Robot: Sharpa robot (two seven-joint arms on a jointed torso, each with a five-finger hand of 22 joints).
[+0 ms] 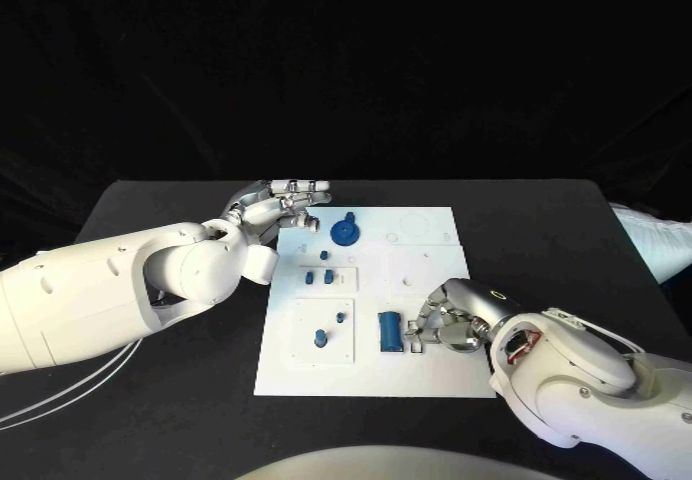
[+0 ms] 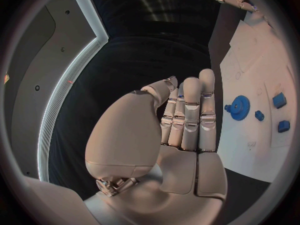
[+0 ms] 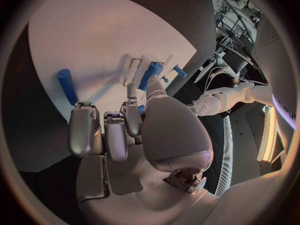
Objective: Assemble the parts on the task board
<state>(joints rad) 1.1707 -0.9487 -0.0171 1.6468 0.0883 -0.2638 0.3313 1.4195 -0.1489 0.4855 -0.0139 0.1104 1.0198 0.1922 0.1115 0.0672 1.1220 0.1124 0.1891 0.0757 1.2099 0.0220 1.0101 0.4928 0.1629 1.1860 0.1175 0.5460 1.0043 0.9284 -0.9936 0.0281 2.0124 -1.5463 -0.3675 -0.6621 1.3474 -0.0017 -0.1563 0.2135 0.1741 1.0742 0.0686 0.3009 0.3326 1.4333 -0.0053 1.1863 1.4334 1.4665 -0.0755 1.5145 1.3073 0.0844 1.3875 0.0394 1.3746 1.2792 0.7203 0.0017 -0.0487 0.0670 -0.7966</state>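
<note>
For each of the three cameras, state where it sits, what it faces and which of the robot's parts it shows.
Head view: on the robot's head, looking down at the white board; both arms and hands show.
Left wrist view: behind the left hand, facing the board's edge and the blue gear.
Right wrist view: behind the right hand, facing the board and the blue cylinder.
Shared: the gear shows in the head and left wrist views.

A lab: black-draped table [image 1: 173, 210], equipment racks [image 3: 240, 15]
</note>
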